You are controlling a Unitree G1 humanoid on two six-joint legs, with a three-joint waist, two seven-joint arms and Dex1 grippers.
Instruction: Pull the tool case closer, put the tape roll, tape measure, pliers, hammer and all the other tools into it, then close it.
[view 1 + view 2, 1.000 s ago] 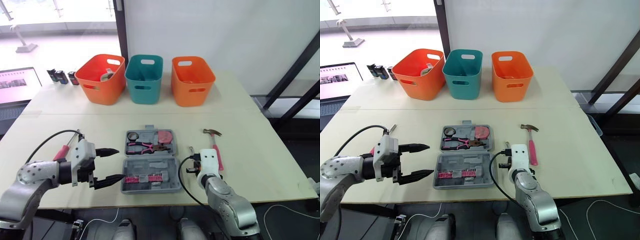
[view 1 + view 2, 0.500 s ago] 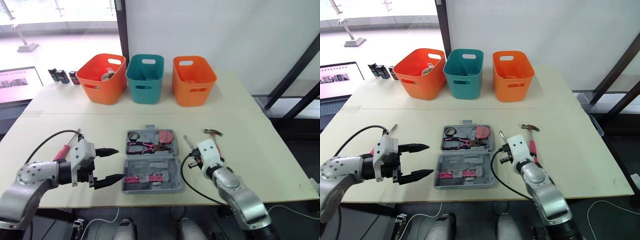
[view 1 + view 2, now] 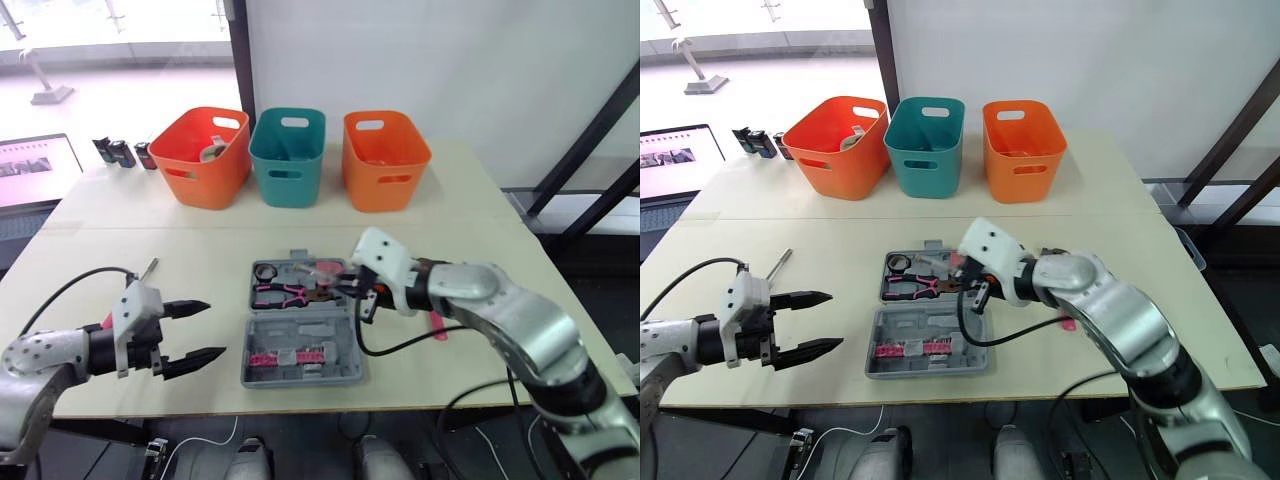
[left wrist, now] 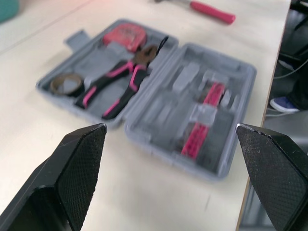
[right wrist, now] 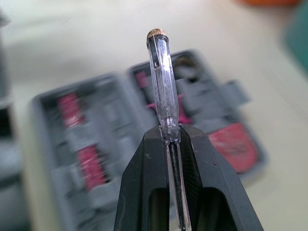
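The right gripper (image 3: 350, 288) is hanging over the far half of the open tool case (image 3: 350, 345). Its fingers are pinching tight on the lower end of a clear-handled tester screwdriver (image 5: 161, 77), with the brass cap pointing away from the wrist.

The case is lying flat open at the middle of the table's (image 3: 200, 250) front edge. In its far half, the tape roll (image 4: 66, 84) is sitting at the left end, the pliers (image 4: 120, 82) are lying across the middle, and the pink tape measure (image 4: 126, 34) is resting at the right end. Pink bits (image 3: 285, 356) are lining the near half.

The hammer (image 4: 211, 10) is lying on the table to the right of the case, apart from it.

The left gripper (image 3: 214, 328) is hovering left of the case, toward the front-left corner. Its fingers are spread wide and gripping nothing. Another screwdriver (image 3: 148, 268) is lying just beyond that arm.
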